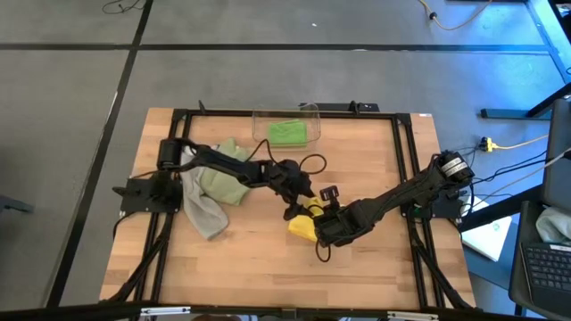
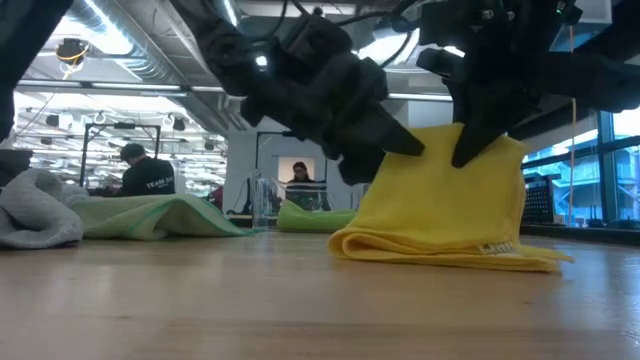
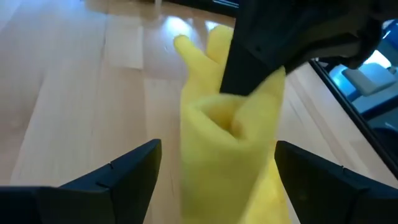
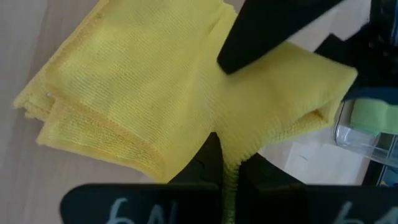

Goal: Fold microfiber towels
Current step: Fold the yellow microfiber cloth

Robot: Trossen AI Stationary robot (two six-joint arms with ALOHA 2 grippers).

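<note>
Folded yellow towel point(image 2: 440, 215) upright, pinched by right end effector point(image 4: 224, 168); left end effector point(image 3: 214, 171) wide open, empty

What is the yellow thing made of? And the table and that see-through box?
The yellow towel looks like soft woven microfiber cloth: a fine knit texture shows, and it folds limply. The table seems to be pale wood with a smooth finish; plank lines and a soft sheen show. The bin looks like clear plastic, since the green towel inside shows through.
</note>
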